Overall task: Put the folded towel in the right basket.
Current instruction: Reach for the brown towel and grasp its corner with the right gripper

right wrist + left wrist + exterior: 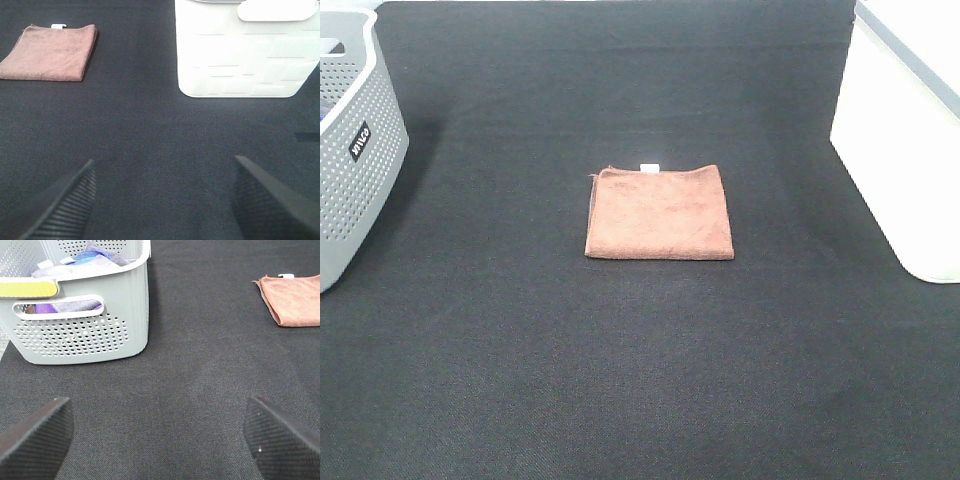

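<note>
Pre-grasp. Brown towel (659, 212) lies left of white basket (910, 150). R gripper (161, 170), L gripper (157, 405) wide open, empty. Next: R pinches towel edge.

Folded towel (660, 212), frame centre: brown cloth, matt, short fuzzy nap. Small white tag (649, 166) at its top edge, material unclear. Table cover (620, 380): black woven cloth, matt, rough grain thru-out. Left basket (350, 170), upper left: grey plastic, perforated, low sheen. Right basket (910, 150), upper right: white plastic, smooth, slightly glossy. Left gripper (160, 440) & right gripper (160, 197): black matt pads w/ fine raised texture; looks like rubber or plastic.
</note>
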`<move>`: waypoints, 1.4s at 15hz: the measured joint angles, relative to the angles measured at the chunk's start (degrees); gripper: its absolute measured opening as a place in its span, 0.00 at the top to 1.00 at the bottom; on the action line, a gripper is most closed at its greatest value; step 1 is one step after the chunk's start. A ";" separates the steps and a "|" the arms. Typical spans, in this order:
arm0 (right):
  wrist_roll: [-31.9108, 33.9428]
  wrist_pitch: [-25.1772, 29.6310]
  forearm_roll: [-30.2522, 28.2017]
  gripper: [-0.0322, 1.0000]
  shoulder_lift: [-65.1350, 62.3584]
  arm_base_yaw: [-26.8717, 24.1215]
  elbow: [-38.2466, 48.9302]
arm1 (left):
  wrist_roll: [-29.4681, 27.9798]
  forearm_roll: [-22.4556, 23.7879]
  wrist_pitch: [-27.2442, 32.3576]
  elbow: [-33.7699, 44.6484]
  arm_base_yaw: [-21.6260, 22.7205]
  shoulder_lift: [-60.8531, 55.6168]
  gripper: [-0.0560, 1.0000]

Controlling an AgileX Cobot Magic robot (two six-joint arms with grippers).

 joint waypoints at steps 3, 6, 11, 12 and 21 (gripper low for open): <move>0.00 0.00 0.00 0.29 0.00 0.00 0.00 | 0.00 0.00 0.00 0.00 0.00 0.00 0.12; 0.00 0.00 0.00 0.29 0.00 0.00 0.00 | 0.00 0.00 0.00 0.00 0.00 0.00 0.12; 0.00 0.00 0.00 0.29 0.00 0.00 0.00 | 0.00 0.00 0.00 0.00 0.00 0.00 0.12; 0.00 0.00 0.00 0.29 0.00 0.00 0.00 | 0.00 0.00 0.00 0.00 0.00 0.00 0.12; 0.00 0.00 0.00 0.29 0.00 0.00 0.00 | 0.00 0.00 0.00 0.00 0.00 0.00 0.12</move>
